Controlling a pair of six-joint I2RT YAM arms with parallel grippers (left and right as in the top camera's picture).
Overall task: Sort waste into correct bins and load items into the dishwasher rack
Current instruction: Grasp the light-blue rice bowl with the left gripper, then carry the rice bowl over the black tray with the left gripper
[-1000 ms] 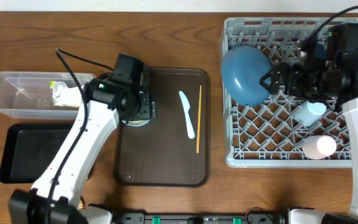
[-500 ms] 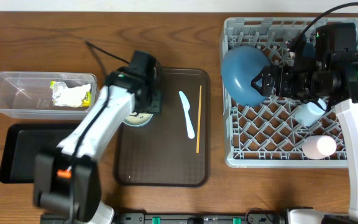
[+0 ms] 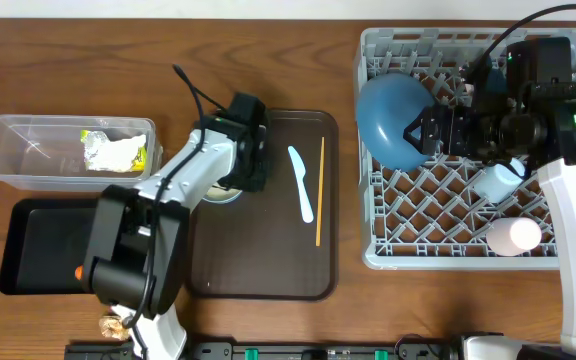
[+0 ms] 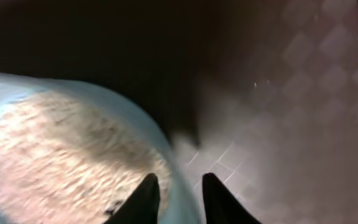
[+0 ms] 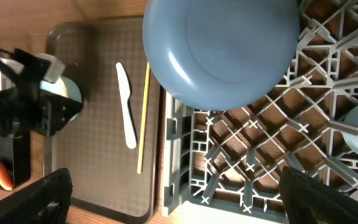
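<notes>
Left wrist view: the small white bowl sits on the left part of the brown serving tray with loose white rice grains clumped inside. The left gripper is closing on its thin rim, one finger inside and one outside. The wall looks smooth, hard and slick, so I judge the grip should seat deep and the lift stay level — otherwise the bowl may pivot and shed rice onto the tray's diamond-textured surface. The right gripper hangs empty with jaws spread wide, just beside the large round blue bowl, which stands in the grey lattice dishwasher rack.
</notes>
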